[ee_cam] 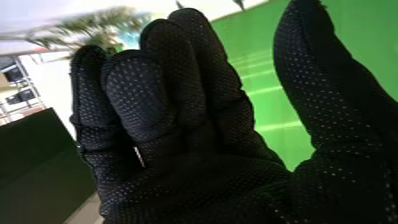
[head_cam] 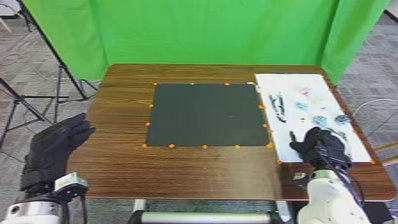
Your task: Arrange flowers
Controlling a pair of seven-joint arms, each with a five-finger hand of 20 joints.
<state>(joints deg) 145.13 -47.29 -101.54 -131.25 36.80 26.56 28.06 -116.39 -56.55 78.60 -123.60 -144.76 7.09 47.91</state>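
Flowers [head_cam: 320, 120] lie on a white sheet [head_cam: 334, 94] at the right of the tabletop [head_cam: 213, 180], mostly between 11 and 1 o'clock from our right hand [head_cam: 323, 145]. That hand is much the nearer; our left hand [head_cam: 49, 150] is well apart at 9 o'clock, fingers extended and nothing held. Our right fingers [ee_cam: 133, 92] are partly curled, the thumb spread wide, and we see nothing in their hold.

We judge that the next pick turns on the bloom chosen: the dark blue-grey one [head_cam: 342, 119] sits at 1 o'clock, the pink one [head_cam: 306, 92] farther off towards 12. A slim dark sprig [head_cam: 278, 106] at 11 o'clock runs its long axis roughly 11 to 5. The blooms look round and ruffled; a feathery green spray [ee_cam: 115, 27] shows beyond our fingertips. Our gloves are black, dotted fabric; the dark mat [head_cam: 206, 115] is flat and matte.
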